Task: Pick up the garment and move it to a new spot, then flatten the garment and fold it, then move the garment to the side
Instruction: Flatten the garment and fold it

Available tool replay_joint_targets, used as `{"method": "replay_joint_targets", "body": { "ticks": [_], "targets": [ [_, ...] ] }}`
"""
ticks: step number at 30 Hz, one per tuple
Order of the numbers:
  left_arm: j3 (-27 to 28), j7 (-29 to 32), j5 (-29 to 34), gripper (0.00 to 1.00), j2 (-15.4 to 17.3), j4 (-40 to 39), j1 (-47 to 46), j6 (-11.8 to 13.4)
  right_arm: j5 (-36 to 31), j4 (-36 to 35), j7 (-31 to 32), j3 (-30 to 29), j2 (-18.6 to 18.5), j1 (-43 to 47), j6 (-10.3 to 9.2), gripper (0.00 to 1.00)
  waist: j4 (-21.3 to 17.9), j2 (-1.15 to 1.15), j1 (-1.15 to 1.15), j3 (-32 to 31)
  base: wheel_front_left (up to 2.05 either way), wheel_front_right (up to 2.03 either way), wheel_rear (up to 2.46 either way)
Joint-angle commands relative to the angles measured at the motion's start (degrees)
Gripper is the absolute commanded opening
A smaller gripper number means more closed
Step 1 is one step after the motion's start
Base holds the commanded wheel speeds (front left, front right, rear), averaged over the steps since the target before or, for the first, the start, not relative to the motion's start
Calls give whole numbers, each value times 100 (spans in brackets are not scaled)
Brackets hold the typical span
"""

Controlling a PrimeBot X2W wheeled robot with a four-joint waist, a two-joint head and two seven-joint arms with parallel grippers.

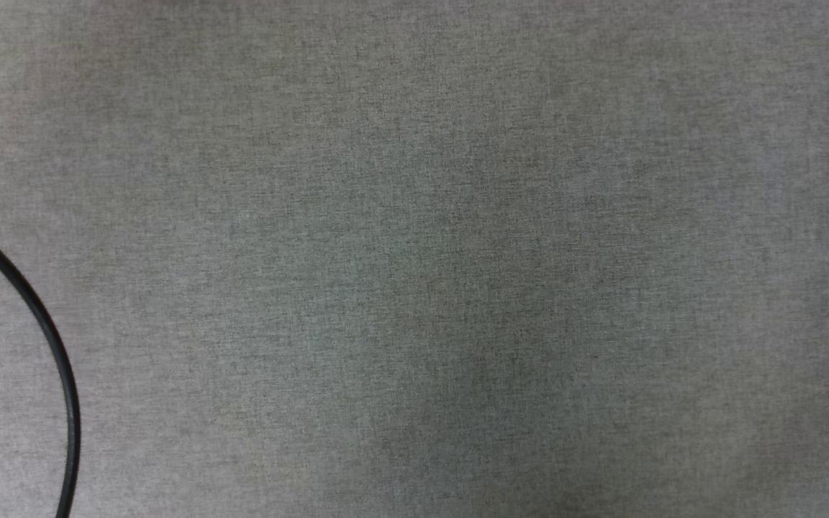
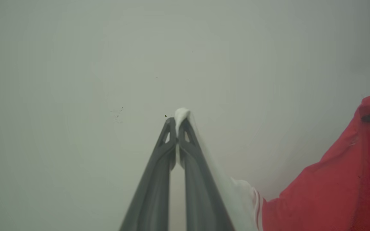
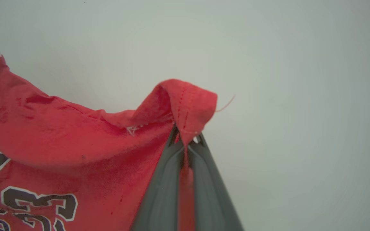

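The garment (image 3: 63,138) is a bright red T-shirt with dark white-edged lettering, hanging in the air between my two grippers. In the right wrist view my right gripper (image 3: 186,136) is shut on a folded red hem corner that sticks up past the fingertips. In the left wrist view my left gripper (image 2: 177,123) is shut on the tip of a white sleeve, and the sleeve runs down along the right finger to striped trim and the garment's red body (image 2: 332,189). A pale blank wall stands behind both grippers.
The head view looks down on a grey woven tabletop (image 1: 414,259). A thin black cable (image 1: 47,338) curves across its lower left corner.
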Motion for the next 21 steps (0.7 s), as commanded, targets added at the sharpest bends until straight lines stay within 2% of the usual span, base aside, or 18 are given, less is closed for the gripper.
{"method": "replay_joint_targets", "body": {
  "ticks": [1,12,17,21],
  "targets": [
    [-20,-53,-46,0,2,64,146,-26,11,64,-45,52,-21,99,-3,0,18,0,-1,13,0,0,0],
    [-322,-536,-313,0,-52,519,1465,-80,362,660,-571,847,105,1231,-4,0,9,0,-1,-154,0,0,0],
    [-386,-749,-512,0,25,431,2686,1,651,832,-847,1260,243,2066,-4,0,-25,0,-1,-462,0,0,0],
    [-447,-868,-638,0,103,252,3803,100,885,877,-1011,1613,219,2799,-3,0,-34,0,-1,-815,0,0,0]
  ]
}}
